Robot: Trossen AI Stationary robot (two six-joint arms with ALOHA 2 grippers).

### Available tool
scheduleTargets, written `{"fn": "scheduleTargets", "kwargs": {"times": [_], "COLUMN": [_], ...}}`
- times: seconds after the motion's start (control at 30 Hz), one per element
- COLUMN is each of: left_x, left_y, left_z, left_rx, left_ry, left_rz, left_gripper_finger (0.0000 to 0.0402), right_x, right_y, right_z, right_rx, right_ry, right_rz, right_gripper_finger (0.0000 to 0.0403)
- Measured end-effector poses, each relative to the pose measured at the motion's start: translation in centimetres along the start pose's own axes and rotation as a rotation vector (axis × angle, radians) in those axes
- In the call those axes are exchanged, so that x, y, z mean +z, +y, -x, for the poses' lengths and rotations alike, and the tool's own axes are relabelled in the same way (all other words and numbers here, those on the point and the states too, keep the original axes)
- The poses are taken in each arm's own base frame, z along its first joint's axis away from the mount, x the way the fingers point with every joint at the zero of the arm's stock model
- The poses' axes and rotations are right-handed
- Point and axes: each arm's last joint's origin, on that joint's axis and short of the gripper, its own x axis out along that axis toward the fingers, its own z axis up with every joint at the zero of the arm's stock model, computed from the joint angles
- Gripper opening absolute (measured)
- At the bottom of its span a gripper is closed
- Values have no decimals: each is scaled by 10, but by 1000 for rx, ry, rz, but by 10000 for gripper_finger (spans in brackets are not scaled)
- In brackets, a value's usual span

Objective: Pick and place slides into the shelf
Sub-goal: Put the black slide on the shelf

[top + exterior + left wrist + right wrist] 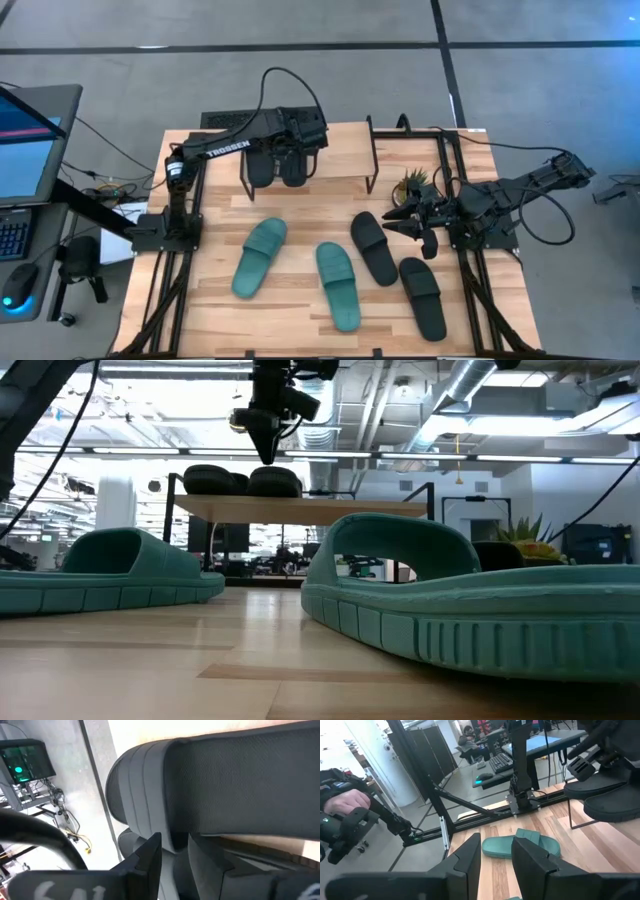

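Two black slides (262,165) (295,165) lie side by side, soles down, on the shelf (345,150) at the table's far side; the low view shows them on its top board (300,508). My left gripper (290,135) hangs just above them, fingers pointing down and narrowly open, in the low view too (268,458). Its wrist view is filled by a black slide (225,780). Two teal slides (260,257) (338,285) and two black slides (373,247) (422,297) lie flat on the table. My right gripper (408,225) waits, narrowly open, beside the right black pair.
A small potted plant (415,185) stands right of the shelf, close to my right gripper. Black frame rails (160,290) run along both table sides. A person's hand (342,802) on a handle shows beyond the table's left edge. Bare wood lies in front of the shelf.
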Motion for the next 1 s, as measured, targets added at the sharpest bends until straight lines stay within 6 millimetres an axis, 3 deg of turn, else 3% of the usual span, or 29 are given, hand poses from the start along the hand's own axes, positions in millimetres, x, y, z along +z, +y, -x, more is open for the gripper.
{"fn": "scheduleTargets", "kwargs": {"times": [0.4, 0.7, 1.0], "left_x": [-20, -48, -89], "left_y": [-7, -20, -48], "left_z": [39, 97, 157], "left_rx": [-2, 18, 11], "left_ry": [-93, -318, -541], "left_rz": [72, 241, 346], "left_gripper_finger": [87, 87, 87], "right_x": [0, -1, -2], "right_y": [0, 0, -1], "right_z": [0, 0, 0], "right_rx": [-1, -3, -9], "right_ry": [3, 9, 24], "right_rz": [2, 3, 7], "right_gripper_finger": [98, 98, 98]}}
